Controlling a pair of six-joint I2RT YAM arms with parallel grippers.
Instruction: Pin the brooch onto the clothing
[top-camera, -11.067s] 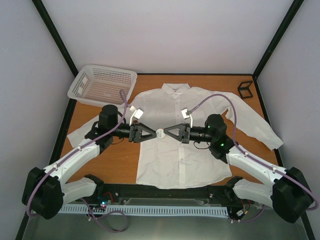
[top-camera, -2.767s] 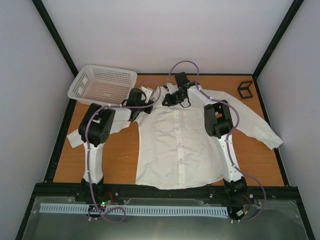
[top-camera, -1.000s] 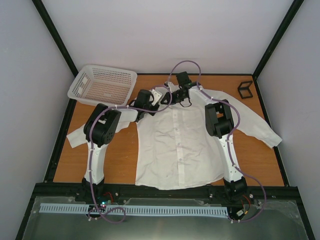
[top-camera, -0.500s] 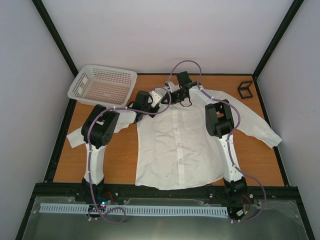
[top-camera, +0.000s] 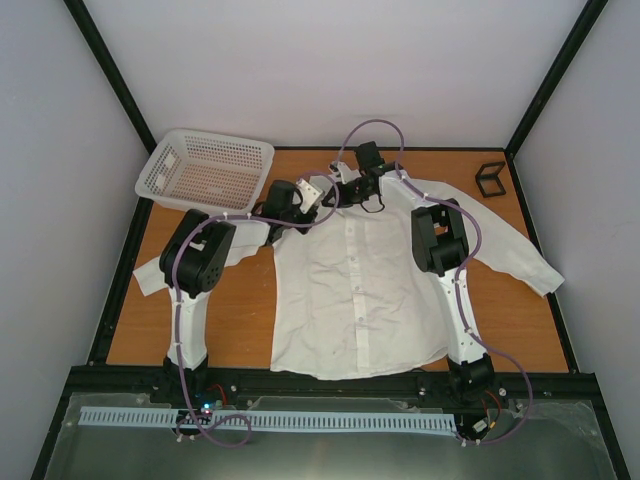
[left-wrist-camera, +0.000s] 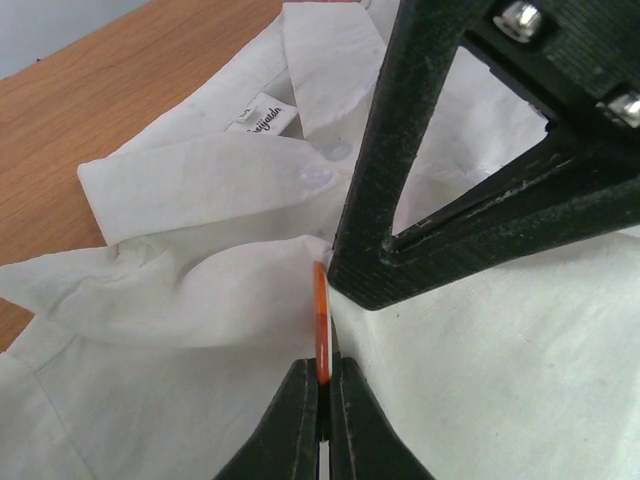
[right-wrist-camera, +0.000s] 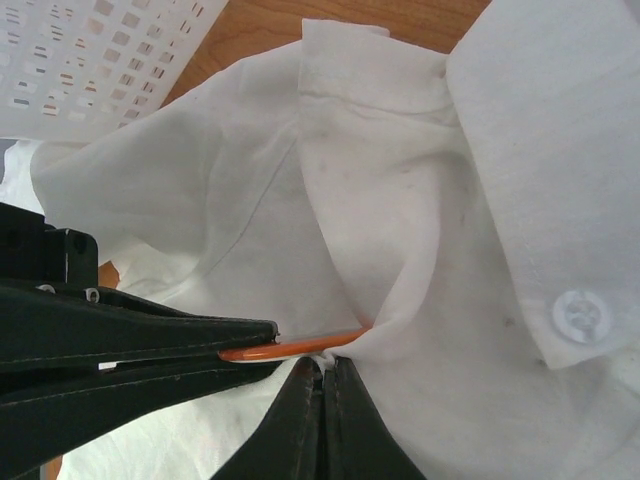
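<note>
Two arms reach from the near edge over one white shirt (top-camera: 355, 280) lying front up on the wooden table (top-camera: 235, 320). One white basket (top-camera: 205, 170) sits at the far left and one small black cube frame (top-camera: 490, 178) at the far right. From above, the left gripper (top-camera: 322, 197) and the right gripper (top-camera: 343, 193) meet tip to tip at the collar (top-camera: 352, 178), where the brooch is too small to make out. One brooch (left-wrist-camera: 321, 325) shows in the left wrist view, orange and edge-on. It is clamped upright between that gripper's two fingers, which are closed down to the disc's thickness. Its far edge touches the shirt's front edge just below the collar, right beside the other gripper's tip, and one label (left-wrist-camera: 262, 115) shows inside the collar. In the right wrist view, the right gripper's two fingers are pressed together on a fold of shirt cloth. The brooch appears as a thin orange strip just beyond their tips, touching that fold and gripped from the left side. One button (right-wrist-camera: 575, 312) lies to the right.
</note>
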